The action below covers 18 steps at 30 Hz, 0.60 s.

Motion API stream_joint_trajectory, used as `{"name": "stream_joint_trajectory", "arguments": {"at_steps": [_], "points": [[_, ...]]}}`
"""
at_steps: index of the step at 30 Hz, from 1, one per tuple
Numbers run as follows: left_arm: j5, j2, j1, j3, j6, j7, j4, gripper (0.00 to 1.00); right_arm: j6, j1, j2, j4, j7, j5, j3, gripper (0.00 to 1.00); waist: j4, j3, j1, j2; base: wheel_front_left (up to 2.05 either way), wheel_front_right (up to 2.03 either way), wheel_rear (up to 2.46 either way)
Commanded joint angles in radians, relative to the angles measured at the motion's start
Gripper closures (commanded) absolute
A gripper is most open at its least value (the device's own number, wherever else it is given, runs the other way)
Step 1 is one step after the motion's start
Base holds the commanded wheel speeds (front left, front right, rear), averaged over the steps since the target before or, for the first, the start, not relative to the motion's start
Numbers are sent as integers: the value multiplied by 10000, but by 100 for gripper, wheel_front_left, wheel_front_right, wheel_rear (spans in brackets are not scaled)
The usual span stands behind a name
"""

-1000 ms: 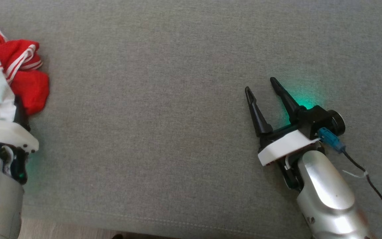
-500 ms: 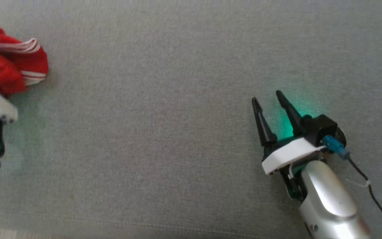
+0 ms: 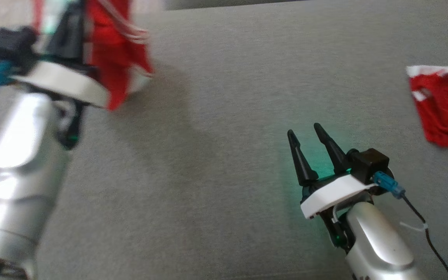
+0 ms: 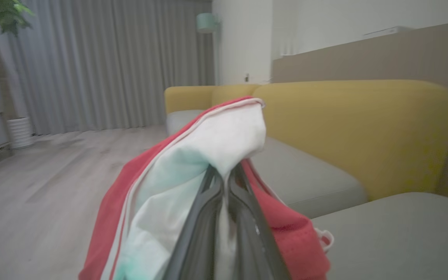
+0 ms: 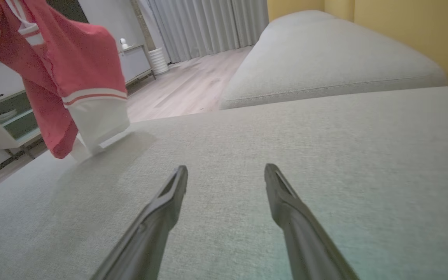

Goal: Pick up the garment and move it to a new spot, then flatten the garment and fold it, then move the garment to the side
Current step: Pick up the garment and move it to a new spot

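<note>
Grey cushion lies beneath the garment, hanging lengthwise downward from the clamped left gripper; right gripper gapes empty.

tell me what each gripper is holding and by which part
The left gripper is shut on the red and white garment, pinching a bunched white fold with the rest hanging down. The right gripper is open and holds nothing.

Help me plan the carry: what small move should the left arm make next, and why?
Probably swing the garment inward over the grey cushion: the left gripper is shut on it, and it hangs bunched at the cushion's edge.
</note>
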Motion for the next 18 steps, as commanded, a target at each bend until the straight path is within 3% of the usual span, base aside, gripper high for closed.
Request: {"name": "stream_joint_trajectory", "arguments": {"at_steps": [1,8,10,14,18], "points": [[-34,-86,-473,-40,16,-143,-631,100,-7,-4,36,-326,-24,100,257,0,-819,-341,1,-1,0,0,0],[-181,-1264,250,-706,17,-182,-675,100,-7,72,36,-302,-24,294,445,0,-1644,-454,1,-1,0,0,0],[-94,-1553,540,-894,25,-193,-416,0,-7,71,36,-320,-24,354,520,0,-1777,-455,1,-1,0,0,0],[149,-1974,1090,-906,154,-206,58,0,-7,94,36,-344,-24,409,481,0,-1788,-449,1,-1,0,0,0],[576,-2015,1839,-280,549,-209,70,0,-7,178,36,-369,-24,327,280,0,-1535,-580,1,-1,0,0,0]]}}
